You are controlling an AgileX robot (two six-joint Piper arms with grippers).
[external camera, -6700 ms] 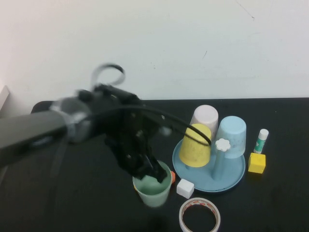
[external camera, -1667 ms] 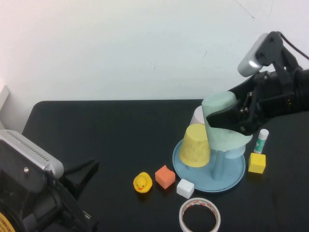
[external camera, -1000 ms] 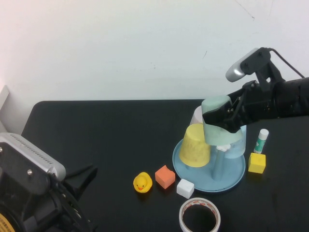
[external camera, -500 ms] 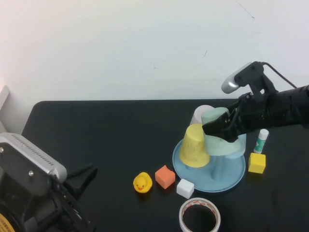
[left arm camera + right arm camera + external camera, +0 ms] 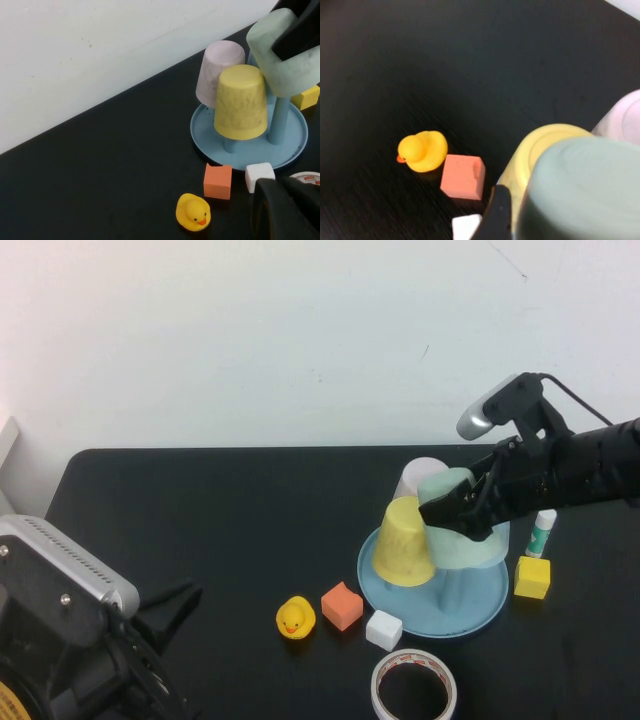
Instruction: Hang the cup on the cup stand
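The right gripper (image 5: 462,510) is placed at the upturned base of the cup (image 5: 455,530), over the right part of the cup stand (image 5: 490,612). One dark finger (image 5: 497,212) is seen lying against the cup's side, and the jaws are spread wide around the cup; whether it is gripped or already let go cannot be told. The cup is inverted and tilted over one of the light blue pegs (image 5: 280,120), whose stem shows below the rim, so it appears not yet to be seated on the stand.

Just to its left a yellow cup (image 5: 405,542) is hung on another peg, a pale pink cup (image 5: 220,72) stands at the far side, and a light blue cup is only partly seen behind the gripper.

The hanging is judged nearly complete: what is left would be the last lowering of the cup, a clear release and withdrawal of the arm without the cup being dragged off.

The left gripper (image 5: 287,212) is held closed at the near left, well apart from the stand, with nothing in it.
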